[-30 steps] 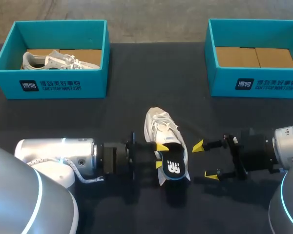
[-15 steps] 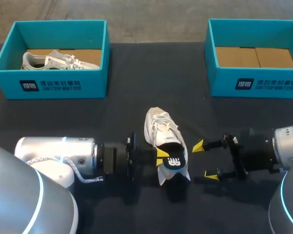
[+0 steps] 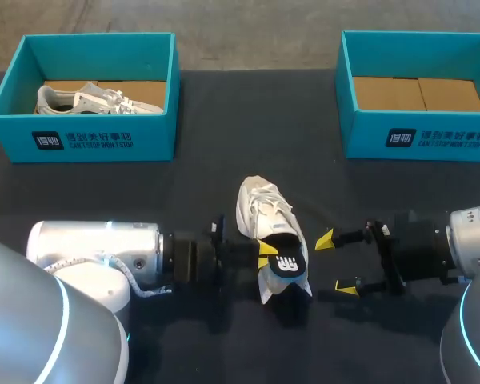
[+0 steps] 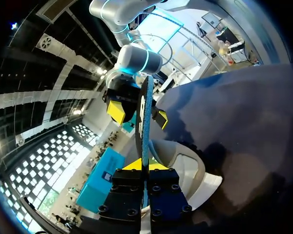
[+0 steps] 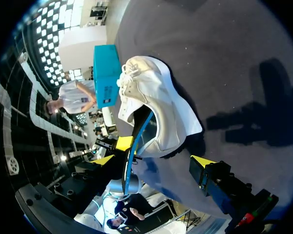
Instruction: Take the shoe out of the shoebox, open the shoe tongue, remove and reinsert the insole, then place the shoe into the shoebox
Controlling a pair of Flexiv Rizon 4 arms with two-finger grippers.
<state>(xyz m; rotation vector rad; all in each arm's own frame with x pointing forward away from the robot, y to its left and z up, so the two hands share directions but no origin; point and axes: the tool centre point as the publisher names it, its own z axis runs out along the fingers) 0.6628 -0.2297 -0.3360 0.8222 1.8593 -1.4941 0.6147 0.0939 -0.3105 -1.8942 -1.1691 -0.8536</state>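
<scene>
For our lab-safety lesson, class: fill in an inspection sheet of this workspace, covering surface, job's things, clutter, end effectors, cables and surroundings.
Surface: table under a black cloth.
Job's things: white shoe on the table's middle, toe pointing away from the robot; black insole at its heel opening; left shoebox holds a second shoe; right shoebox holds no shoe.
Clutter: nothing seen.
End effectors: left end effector shut on the insole; right end effector open beside the shoe's heel, touching nothing.
Cables: light cable looped under the left arm.
Surroundings: large hall with people and equipment.
</scene>
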